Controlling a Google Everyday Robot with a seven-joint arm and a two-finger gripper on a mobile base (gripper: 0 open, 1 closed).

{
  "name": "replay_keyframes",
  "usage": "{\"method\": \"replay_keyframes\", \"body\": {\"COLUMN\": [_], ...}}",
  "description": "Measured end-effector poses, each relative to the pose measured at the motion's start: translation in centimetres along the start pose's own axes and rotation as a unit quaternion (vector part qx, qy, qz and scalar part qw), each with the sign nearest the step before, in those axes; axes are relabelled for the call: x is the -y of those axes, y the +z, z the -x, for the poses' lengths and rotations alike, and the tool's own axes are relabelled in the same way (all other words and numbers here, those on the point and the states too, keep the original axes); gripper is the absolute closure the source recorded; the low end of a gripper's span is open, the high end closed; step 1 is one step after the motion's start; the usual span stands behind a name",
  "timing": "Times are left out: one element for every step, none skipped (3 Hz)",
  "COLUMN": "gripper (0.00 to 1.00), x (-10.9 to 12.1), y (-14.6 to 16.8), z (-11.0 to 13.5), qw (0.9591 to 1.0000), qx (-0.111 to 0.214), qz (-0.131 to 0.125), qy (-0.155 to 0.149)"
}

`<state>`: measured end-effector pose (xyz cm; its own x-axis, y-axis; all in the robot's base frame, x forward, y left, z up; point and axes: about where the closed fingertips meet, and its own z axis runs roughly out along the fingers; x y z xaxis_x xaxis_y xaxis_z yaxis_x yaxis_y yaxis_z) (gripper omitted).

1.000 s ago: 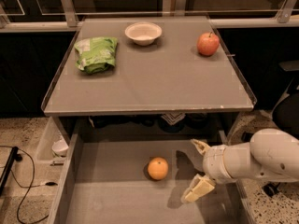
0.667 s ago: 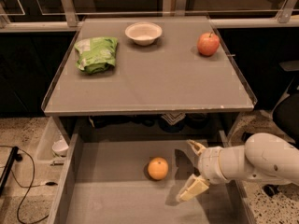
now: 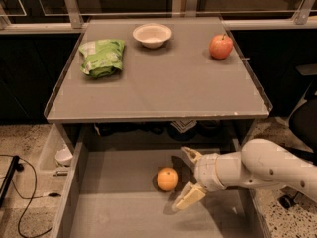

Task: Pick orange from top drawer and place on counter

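Observation:
The orange (image 3: 167, 178) lies on the grey floor of the open top drawer (image 3: 114, 207), near its middle. My gripper (image 3: 187, 177) is inside the drawer just right of the orange, open, with one finger behind and one in front, the fruit close to the gap but not held. The white arm (image 3: 267, 168) reaches in from the right. The grey counter (image 3: 158, 83) sits above the drawer.
On the counter stand a green chip bag (image 3: 103, 57) at the left, a white bowl (image 3: 152, 34) at the back, and a red apple (image 3: 221, 46) at the back right. A black cable (image 3: 20, 192) lies on the floor at left.
My gripper has moved left across the drawer toward the orange. The orange has not moved.

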<state>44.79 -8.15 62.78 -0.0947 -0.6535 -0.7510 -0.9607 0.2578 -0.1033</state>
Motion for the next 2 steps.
{"method": "replay_keyframes", "body": {"gripper": [0.0, 0.0], "x": [-1.08, -1.09], "y": [3.1, 3.12], "z": [0.89, 0.9], "qw": [0.9994, 0.9994], "qx": [0.008, 0.008], "qz": [0.032, 0.032], "qy": [-0.007, -0.007]}}
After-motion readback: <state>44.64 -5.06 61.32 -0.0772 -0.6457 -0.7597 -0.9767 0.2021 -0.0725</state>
